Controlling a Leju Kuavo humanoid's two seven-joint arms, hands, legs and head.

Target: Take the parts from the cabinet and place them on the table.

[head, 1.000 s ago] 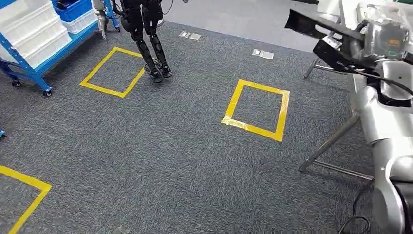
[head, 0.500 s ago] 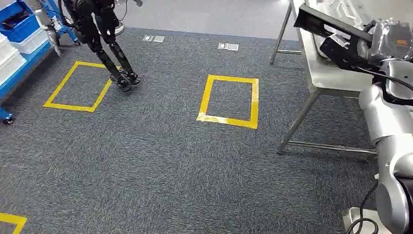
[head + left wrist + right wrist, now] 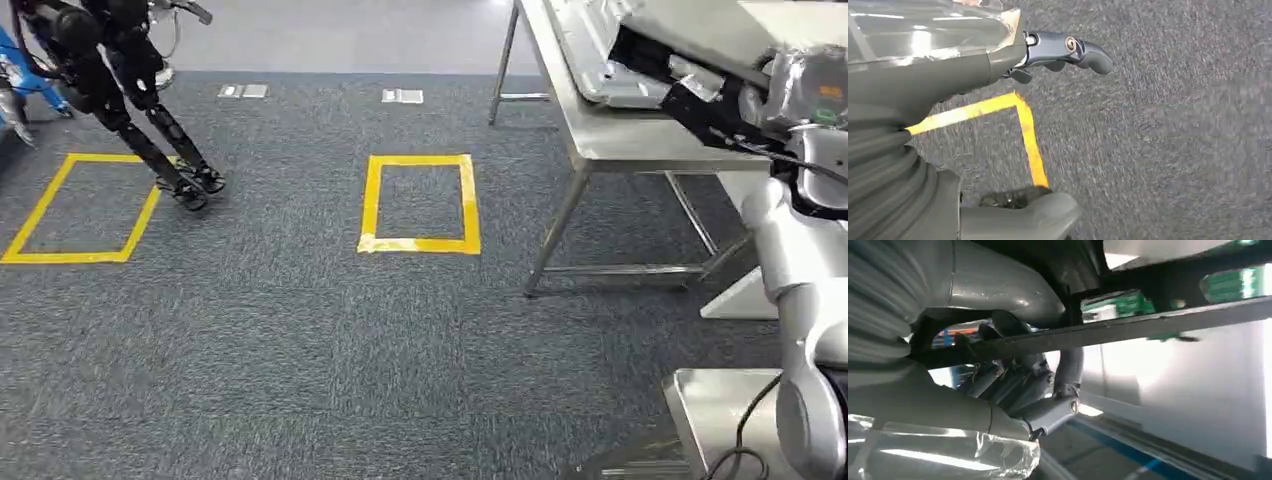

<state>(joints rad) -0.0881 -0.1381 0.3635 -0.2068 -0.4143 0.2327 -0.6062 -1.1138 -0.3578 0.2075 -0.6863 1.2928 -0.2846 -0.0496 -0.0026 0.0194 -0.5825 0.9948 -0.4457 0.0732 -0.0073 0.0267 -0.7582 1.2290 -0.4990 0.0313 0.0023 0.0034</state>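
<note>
The grey carpet (image 3: 300, 350) takes up most of the head view, and the steel counter (image 3: 600, 140) stands in the upper right of the frame. I judge the fetching to be done and the setting-down not yet. My right arm rises along the right edge. At its top my right hand (image 3: 805, 85) holds a dark flat part (image 3: 660, 75), which reaches toward the upper left across the counter's near edge. In the right wrist view the fingers (image 3: 1013, 385) are curled tight round the part's thin dark edge (image 3: 1128, 327), so the grip looks firm. I cannot tell whether the part rests on the counter or hangs above it. A pale moulded part (image 3: 590, 60) already lies on the counter, beside the tip of the one I carry. My left hand (image 3: 948, 70) hangs over the carpet and a corner of yellow tape (image 3: 1028, 140), its fingers apart and nothing in them. A black robot (image 3: 130, 90) stands at the upper left, by one of two yellow tape squares (image 3: 420, 200). A sliver of blue frame (image 3: 12, 60) at the far upper left edge may be the cabinet, but it is cut off. How many parts remain there I cannot say. Clear wrapping hides much of my right hand in the head view.
</note>
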